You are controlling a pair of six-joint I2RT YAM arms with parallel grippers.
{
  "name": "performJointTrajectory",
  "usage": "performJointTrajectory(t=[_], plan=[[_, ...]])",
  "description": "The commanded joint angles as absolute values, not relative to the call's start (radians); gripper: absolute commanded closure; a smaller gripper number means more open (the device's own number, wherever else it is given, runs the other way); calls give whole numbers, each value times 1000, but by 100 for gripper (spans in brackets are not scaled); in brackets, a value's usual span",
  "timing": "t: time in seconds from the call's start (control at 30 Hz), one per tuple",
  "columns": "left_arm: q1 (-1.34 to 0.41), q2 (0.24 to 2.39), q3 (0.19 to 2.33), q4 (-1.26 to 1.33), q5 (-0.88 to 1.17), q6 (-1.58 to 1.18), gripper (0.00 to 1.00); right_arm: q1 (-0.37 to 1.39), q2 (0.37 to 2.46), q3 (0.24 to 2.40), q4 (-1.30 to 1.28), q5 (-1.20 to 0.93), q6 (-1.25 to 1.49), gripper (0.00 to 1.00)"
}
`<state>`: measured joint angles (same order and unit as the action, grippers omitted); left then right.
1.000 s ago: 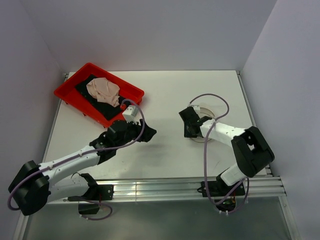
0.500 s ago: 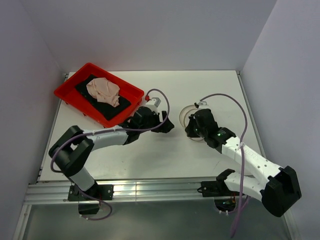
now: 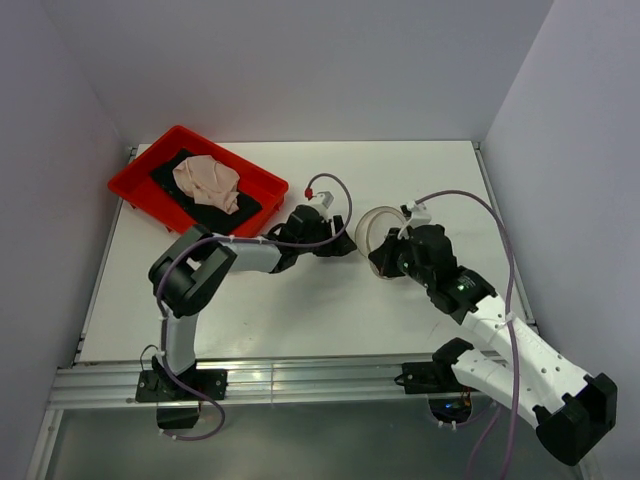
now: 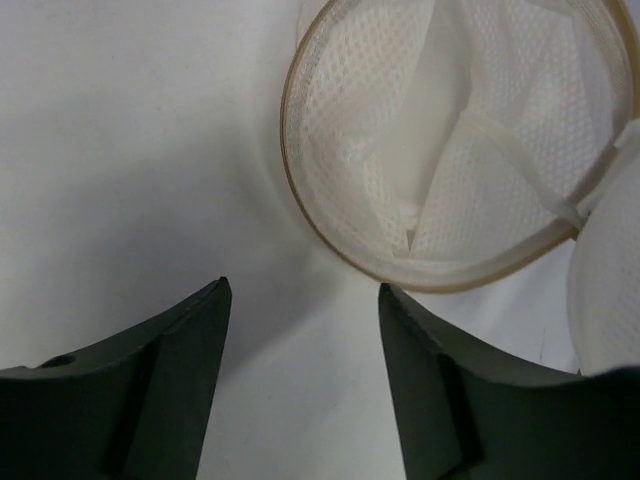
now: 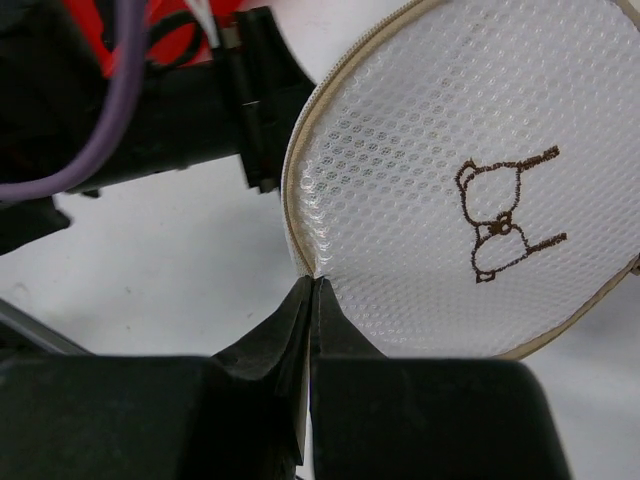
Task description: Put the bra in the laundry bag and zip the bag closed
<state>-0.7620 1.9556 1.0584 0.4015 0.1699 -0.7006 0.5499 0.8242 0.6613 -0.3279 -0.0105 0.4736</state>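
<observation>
The pale pink-beige bra [image 3: 207, 181] lies bunched on a black cloth in the red tray. The round white mesh laundry bag [image 3: 378, 229] stands near the table's middle, between the two grippers. My right gripper [image 3: 385, 262] is shut on the rim of the bag [image 5: 430, 190], whose flat face with the small dark mark faces the right wrist camera. My left gripper [image 3: 345, 246] is open and empty just left of the bag. The left wrist view looks into the bag's open mouth [image 4: 450, 150], with the fingertips [image 4: 215, 300] just short of its rim.
The red tray [image 3: 140, 187] with the black cloth [image 3: 210, 212] sits at the back left of the white table [image 3: 330, 310]. Purple cables loop over both arms. Grey walls close in the left, back and right sides.
My left arm has swung right from beside the tray to the bag's left side. My right arm has stretched out, holding the bag's rim, and the bag now stands tilted up.
</observation>
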Motion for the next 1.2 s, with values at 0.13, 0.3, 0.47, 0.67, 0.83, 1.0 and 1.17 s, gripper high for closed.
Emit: performJointTrajectory(t=[0.13, 0.3, 0.47, 0.67, 0.83, 1.0, 1.17], plan=[[-738, 2080, 1170, 531, 250, -761, 42, 554, 781, 641, -284, -69, 475, 100], [-736, 2143, 1227, 540, 268, -772, 46, 554, 766, 635, -268, -101, 479, 100], [-735, 2172, 1267, 545, 265, -776, 93, 554, 755, 630, -265, -98, 477, 100], [-706, 2044, 1140, 573, 207, -775, 100, 552, 738, 630, -244, -77, 486, 100], [-686, 1810, 921, 586, 147, -775, 100, 552, 765, 666, -190, -83, 497, 100], [-687, 1637, 769, 533, 115, -769, 100, 551, 814, 725, -147, -121, 512, 100], [-687, 1488, 681, 462, 48, -770, 100, 531, 813, 729, -118, -120, 552, 100]])
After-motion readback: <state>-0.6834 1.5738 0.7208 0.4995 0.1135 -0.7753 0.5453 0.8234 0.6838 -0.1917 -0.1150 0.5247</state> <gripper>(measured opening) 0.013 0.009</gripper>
